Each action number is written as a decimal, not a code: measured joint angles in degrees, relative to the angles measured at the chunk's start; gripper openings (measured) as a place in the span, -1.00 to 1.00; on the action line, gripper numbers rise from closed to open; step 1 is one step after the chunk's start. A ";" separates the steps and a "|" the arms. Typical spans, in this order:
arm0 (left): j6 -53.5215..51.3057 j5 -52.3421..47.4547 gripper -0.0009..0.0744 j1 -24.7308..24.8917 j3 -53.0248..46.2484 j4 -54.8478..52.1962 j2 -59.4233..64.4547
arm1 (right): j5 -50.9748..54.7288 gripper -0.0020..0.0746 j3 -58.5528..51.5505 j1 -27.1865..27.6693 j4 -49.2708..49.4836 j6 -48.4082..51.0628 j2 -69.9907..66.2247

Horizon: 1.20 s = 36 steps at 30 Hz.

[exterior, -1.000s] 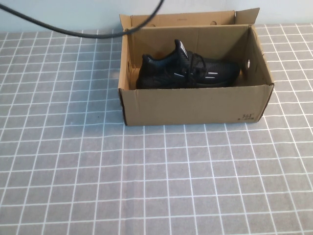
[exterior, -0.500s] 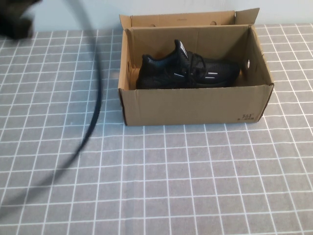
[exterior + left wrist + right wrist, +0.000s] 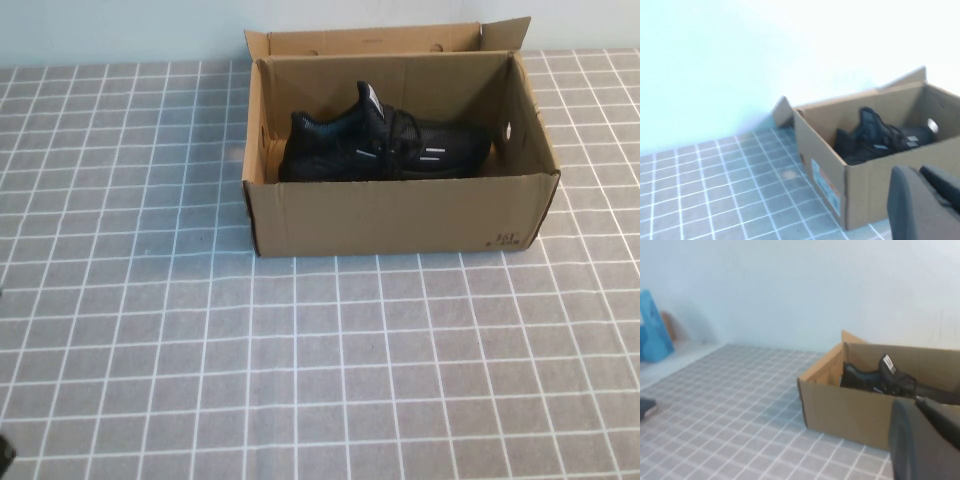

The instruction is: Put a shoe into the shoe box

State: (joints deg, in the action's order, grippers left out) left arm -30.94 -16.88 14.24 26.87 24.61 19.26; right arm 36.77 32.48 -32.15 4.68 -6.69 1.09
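Observation:
The black knit shoe [image 3: 385, 145] lies inside the brown cardboard shoe box [image 3: 400, 215] at the table's far middle, heel to the left and white-marked tongue up. It also shows in the left wrist view [image 3: 880, 137] and in the right wrist view [image 3: 880, 380], in the box [image 3: 865, 185] [image 3: 840, 410]. My left gripper [image 3: 920, 172] is shut and empty, well back from the box on its left. My right gripper [image 3: 915, 402] is shut and empty, back from the box. Neither gripper shows in the high view.
A grey cloth with a white grid [image 3: 300, 360] covers the table. A blue object [image 3: 652, 335] stands far off beside the wall. A small dark bit [image 3: 4, 455] shows at the high view's lower left corner.
A dark cable and arm part swept across the left of the high view and went out of it. The shoe and the box have not moved.

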 joint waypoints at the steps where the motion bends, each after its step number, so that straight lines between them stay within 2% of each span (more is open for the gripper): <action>1: 0.55 2.15 -0.98 0.00 -2.68 0.01 -2.08 | -3.43 -0.99 -2.49 0.00 0.30 0.00 0.00; 7: 1.42 13.23 -0.98 0.00 -16.65 0.28 -9.26 | -22.06 -0.99 -16.65 0.00 1.48 0.00 -0.11; 14: 1.62 16.36 -0.98 0.00 -27.19 0.51 -9.52 | -32.83 -0.99 -26.09 0.00 1.87 0.00 -0.21; 20: 1.74 13.90 -0.98 0.00 -28.30 0.56 -9.52 | -35.19 -0.99 -30.19 0.00 1.99 0.00 -0.21; 27: 2.00 10.56 -0.98 0.00 -28.30 0.56 -9.52 | -43.01 -0.99 -30.65 0.00 1.99 0.00 -0.21; 36: 2.00 10.20 -0.98 0.00 -28.30 0.56 -9.52 | -43.42 -0.99 -30.65 0.00 1.99 -0.09 -0.21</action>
State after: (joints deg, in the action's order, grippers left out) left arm -28.94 -6.68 14.24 -1.44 25.18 9.74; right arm -6.65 1.83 -32.15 6.66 -6.78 0.88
